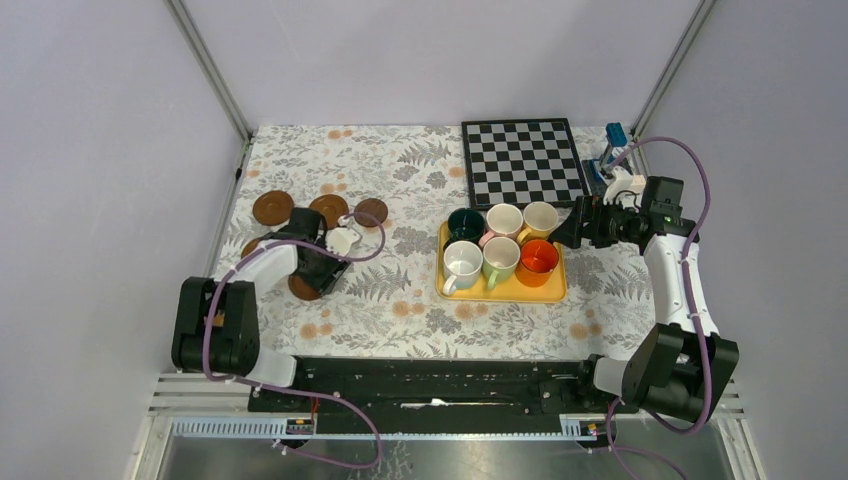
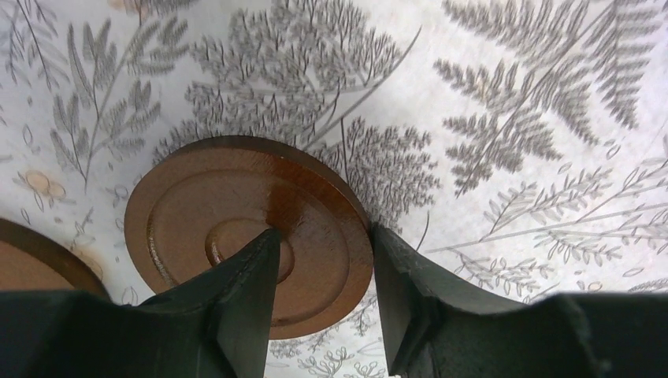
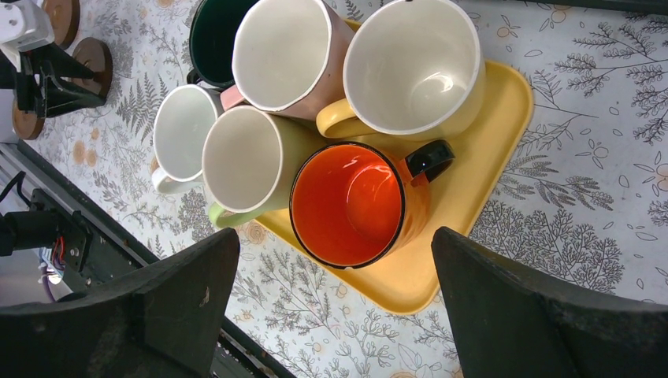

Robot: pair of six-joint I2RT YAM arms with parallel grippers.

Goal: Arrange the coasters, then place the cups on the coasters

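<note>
Between the fingers of the left claw (image 2: 323,272), set at a middling gap, the rim of one coaster (image 2: 228,197) is straddled. One finger is placed over the disc's centre and the other apparently just touches its outer edge, though no firm hold can be confirmed. The coaster is laid flat on the desk (image 2: 512,118), mostly toward the wrist view's left. Other coasters (image 1: 328,210) are spread just beyond. Well apart, the cups (image 3: 354,205) are crowded on the yellow tray (image 3: 504,102), beneath the wide-spread right claw (image 3: 335,315).
</note>
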